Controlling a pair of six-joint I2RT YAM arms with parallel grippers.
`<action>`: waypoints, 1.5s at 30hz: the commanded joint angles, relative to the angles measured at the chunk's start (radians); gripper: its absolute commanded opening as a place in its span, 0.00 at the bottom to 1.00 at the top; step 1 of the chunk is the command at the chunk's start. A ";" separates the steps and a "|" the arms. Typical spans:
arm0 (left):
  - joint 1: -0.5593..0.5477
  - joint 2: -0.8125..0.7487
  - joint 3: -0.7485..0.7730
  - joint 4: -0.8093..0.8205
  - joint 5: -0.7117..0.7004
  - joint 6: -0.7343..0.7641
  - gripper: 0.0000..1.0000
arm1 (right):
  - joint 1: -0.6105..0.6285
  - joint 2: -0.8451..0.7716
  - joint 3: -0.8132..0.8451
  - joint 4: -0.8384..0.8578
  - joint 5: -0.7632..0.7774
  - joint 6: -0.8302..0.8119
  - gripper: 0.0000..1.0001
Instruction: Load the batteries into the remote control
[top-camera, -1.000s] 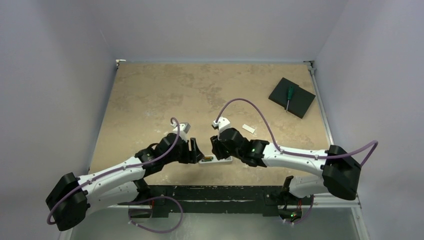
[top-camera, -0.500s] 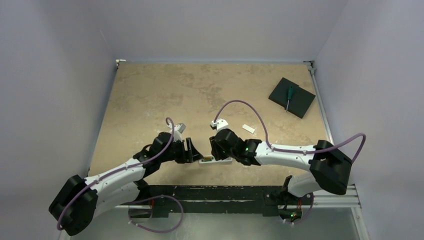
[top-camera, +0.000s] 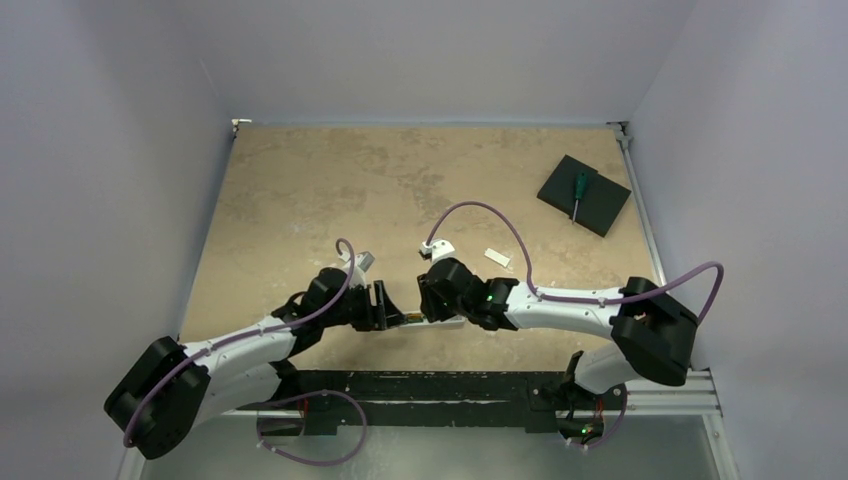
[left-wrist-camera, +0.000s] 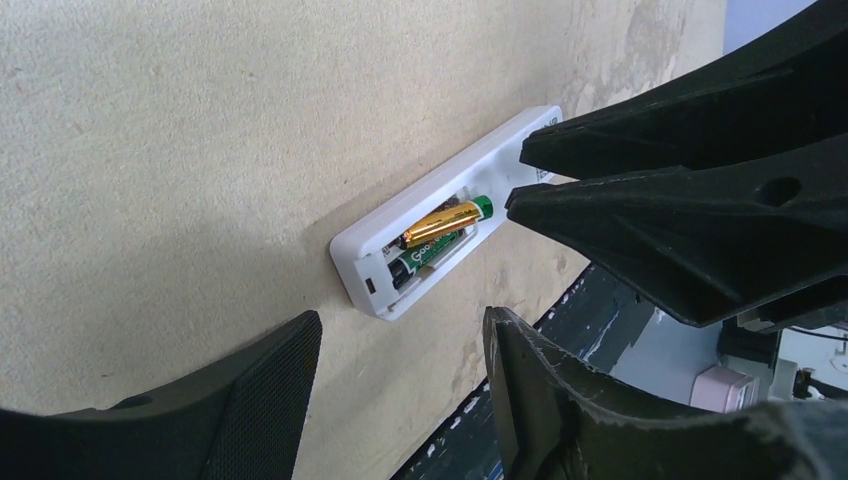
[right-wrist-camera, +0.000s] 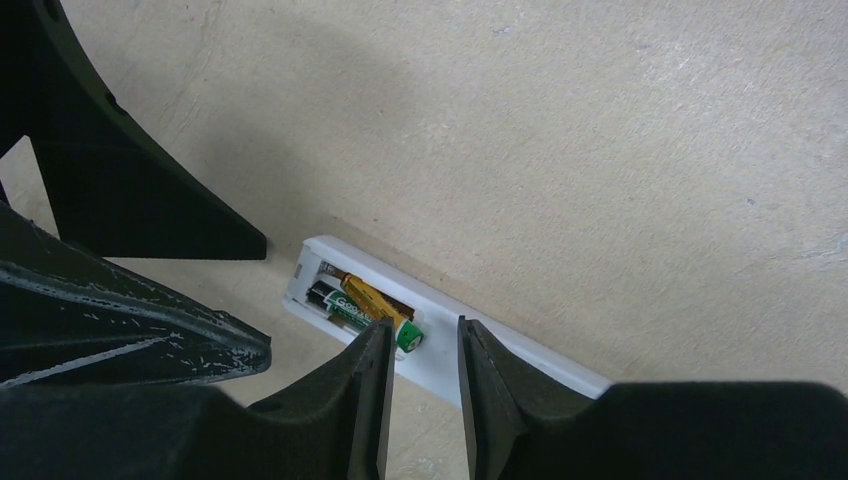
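The remote control (left-wrist-camera: 490, 155) is laid back-up on the counter (top-camera: 400, 190), low in the middle of the top view, between the two arms. In the left wrist view its long axis runs from the lower left of centre up towards the upper right. The dark battery (left-wrist-camera: 432, 256) is seated flat in the recess (right-wrist-camera: 328, 272). The gold battery (left-wrist-camera: 440, 222) is laid along the same axis but is not seated: its green-capped end is tipped up out of the recess, towards the upper right of that view.

That raised end is pointed straight at the right pincer (right-wrist-camera: 422, 385). In the right wrist view the green cap is seen just ahead of the tips, inside the gap and against the left-hand finger. The fingers are parted only narrowly, and nothing is seen clamped between them.

The left pincer (left-wrist-camera: 400, 390) is held partly open and empty at the opposite, lower-left end of the remote control, a little apart from it.

The right arm is therefore judged the nearer one, and a push down on the raised end is what the seating seems to call for.
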 joint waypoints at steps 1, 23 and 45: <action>0.010 0.012 -0.007 0.084 0.023 -0.015 0.60 | 0.004 -0.007 0.032 0.028 -0.005 0.031 0.36; 0.014 0.054 0.001 0.112 0.018 -0.012 0.59 | 0.004 0.007 0.025 -0.012 -0.034 0.113 0.32; 0.015 0.081 0.009 0.127 0.021 -0.005 0.58 | 0.004 0.036 0.024 -0.004 -0.062 0.130 0.23</action>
